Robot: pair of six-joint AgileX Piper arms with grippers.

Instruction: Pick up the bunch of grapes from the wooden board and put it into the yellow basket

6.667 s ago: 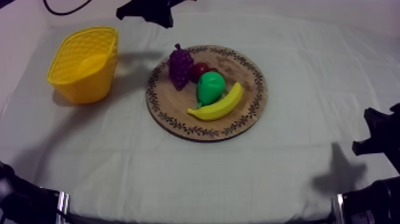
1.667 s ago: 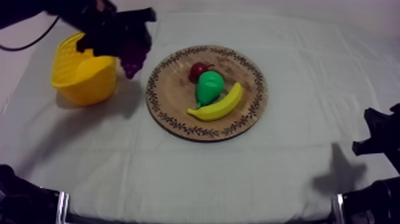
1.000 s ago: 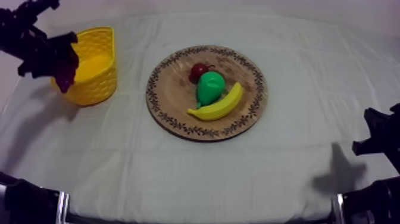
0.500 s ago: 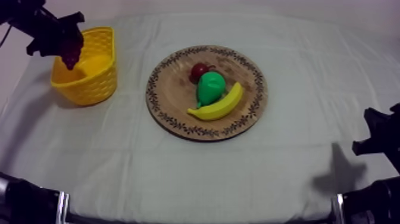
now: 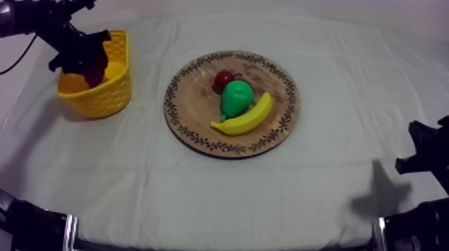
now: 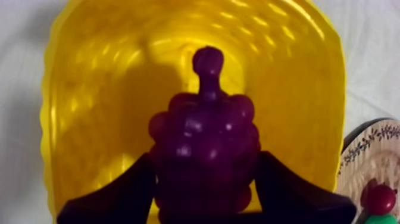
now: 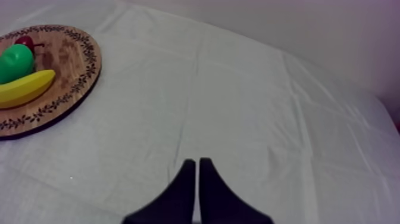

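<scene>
Two black fingers (image 6: 119, 193) of the left pincer (image 6: 205, 158) are clenched on the bunch of grapes (image 6: 205, 131), one at each flank, the stem pointing away from them. Seen from above, that pincer (image 5: 80, 59) hangs at the upper left of the frame, and the grapes (image 5: 95, 65) sit over the open mouth of the yellow basket (image 5: 112, 90), low by its rim. I cannot tell whether they touch its floor.

To my eye the step in hand is the drop: the bunch is over the basket but not yet let go. The next move calls for the fingers to part, perhaps after a small dip, so the bunch falls inside rather than onto the rim, followed by a straight lift clear.

Further out, the wooden board (image 5: 200, 130) lies mid-frame on the bench (image 5: 220, 197), carrying the pear (image 5: 235, 99), banana (image 5: 246, 117) and small red fruit (image 5: 221, 80). The right pincer (image 7: 198, 176) is well apart from the board, its fingers pressed together on nothing.
</scene>
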